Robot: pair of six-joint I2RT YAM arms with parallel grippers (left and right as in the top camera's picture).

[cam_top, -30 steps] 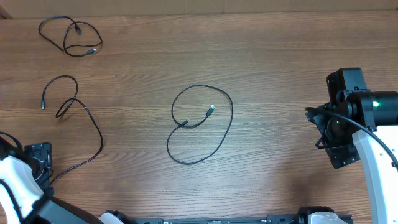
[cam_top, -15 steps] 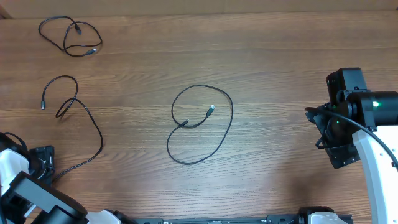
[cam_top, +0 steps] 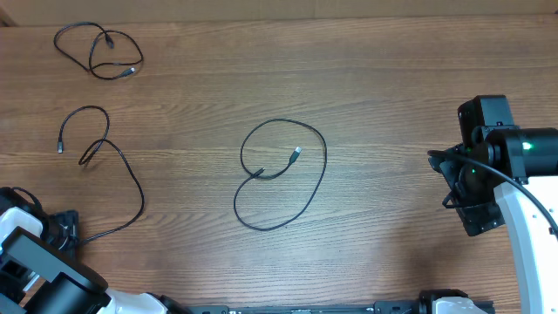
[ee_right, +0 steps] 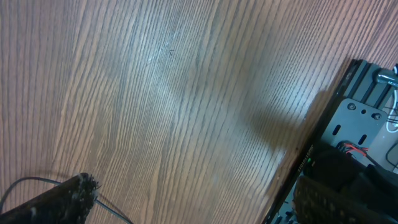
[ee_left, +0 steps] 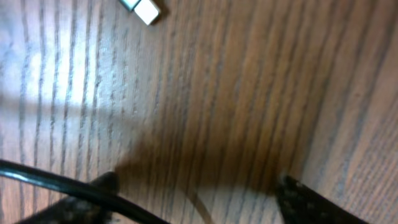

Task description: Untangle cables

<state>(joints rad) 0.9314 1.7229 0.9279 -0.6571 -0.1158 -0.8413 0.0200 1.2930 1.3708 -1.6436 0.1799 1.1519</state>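
Cables (cam_top: 296, 154): three separate loose loops on the bench (cam_top: 392, 105).
Left jaws: spread; one cable (ee_left: 37, 176) passes just beside one fingertip.
Right jaws: spread, well apart from every cable.

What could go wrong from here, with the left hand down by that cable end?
1. The left hand is open, but the left cable lies off to one side of its gap, not centred; closing may nudge it away instead of gripping it.
2. That cable crosses itself in a loop farther along; pulling its end might tighten the crossing.
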